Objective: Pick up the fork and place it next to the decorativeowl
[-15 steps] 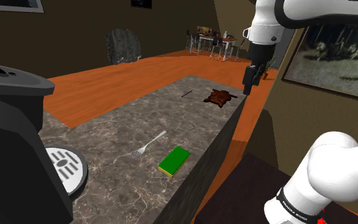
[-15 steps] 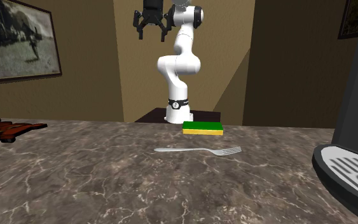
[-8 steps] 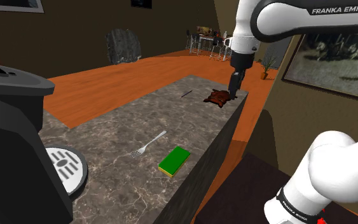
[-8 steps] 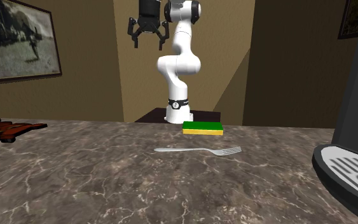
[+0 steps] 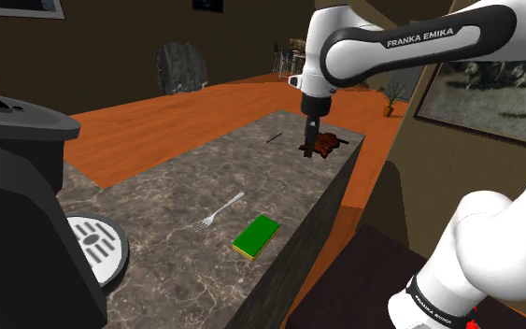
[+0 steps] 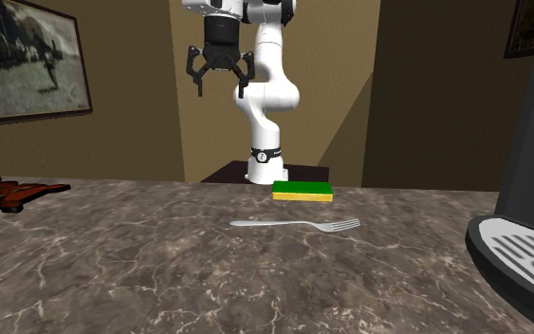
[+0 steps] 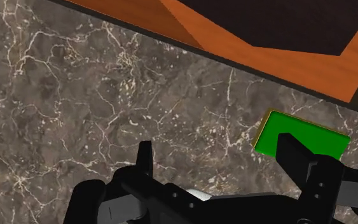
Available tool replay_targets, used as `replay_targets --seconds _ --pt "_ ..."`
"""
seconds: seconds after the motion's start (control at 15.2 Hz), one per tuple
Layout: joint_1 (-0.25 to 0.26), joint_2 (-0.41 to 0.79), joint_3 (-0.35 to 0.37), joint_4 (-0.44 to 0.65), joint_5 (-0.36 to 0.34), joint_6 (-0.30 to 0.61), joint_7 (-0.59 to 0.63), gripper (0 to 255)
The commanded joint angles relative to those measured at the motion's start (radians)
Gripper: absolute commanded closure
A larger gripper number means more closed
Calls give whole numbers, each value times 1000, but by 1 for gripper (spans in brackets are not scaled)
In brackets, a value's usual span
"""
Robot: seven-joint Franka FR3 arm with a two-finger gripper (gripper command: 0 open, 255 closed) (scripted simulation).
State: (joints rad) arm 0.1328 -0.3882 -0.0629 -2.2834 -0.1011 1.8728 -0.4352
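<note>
Gripper [image 6: 220,88] spread wide, empty, high above the marble desk [image 6: 113,275], fork [image 6: 296,225] flat on desk well below it, near green sponge [image 6: 303,192]

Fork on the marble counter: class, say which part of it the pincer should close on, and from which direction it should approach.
Grip the fork at mid-handle, coming straight down from above. It lies flat on the counter, and its handle is narrow and straight, so the open pincer should fit across its width. The sponge lies apart, leaving room.
</note>
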Motion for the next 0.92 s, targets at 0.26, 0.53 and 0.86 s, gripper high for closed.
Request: replay_targets --seconds 0.26,0.53,0.86 --pt "60 192 0 68 36 135 -171 0" --pt "93 312 14 125 64 203 -281 0" --pt "129 453 45 204 96 270 -413 0"
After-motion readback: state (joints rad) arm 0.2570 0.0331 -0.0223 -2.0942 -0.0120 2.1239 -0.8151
